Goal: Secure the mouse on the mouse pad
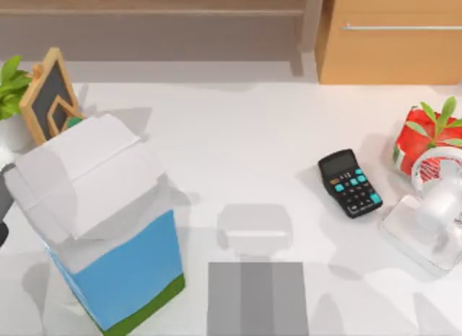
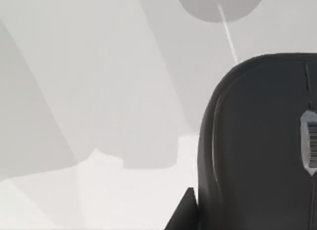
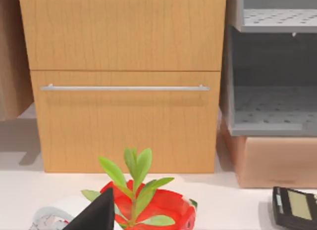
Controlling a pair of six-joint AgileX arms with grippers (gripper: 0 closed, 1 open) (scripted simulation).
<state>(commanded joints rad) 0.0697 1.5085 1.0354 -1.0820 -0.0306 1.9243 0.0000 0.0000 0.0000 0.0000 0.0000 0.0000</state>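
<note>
Mouse position check: finding the mouse (image 2: 257,146) very close under the left wrist camera, resting on the white bench (image 1: 238,126), scroll wheel facing up. Placing the left hand (image 2: 184,212) right beside the mouse's flank; not able to tell whether spread, pressed together or pinching. Reading the left arm at the far left edge in the top view, behind the tall blue-and-white box (image 1: 108,227).

Locating the mouse pad (image 1: 258,296) flat at the near edge of the bench, about centre, bare, just right of the box. Judging the carry as running rightward from the left arm, skirting or clearing the box on the way. Not able to fix the mouse's long axis against the pad's grey bands from these views.

Noting the right hand (image 3: 96,215) parked at the right side, looking over a red-potted plant (image 3: 143,205) toward a wooden cabinet (image 3: 124,81); state impossible to tell. Taking the left arm as the nearer one. Marking calculator (image 1: 350,183) well apart from the pad.
</note>
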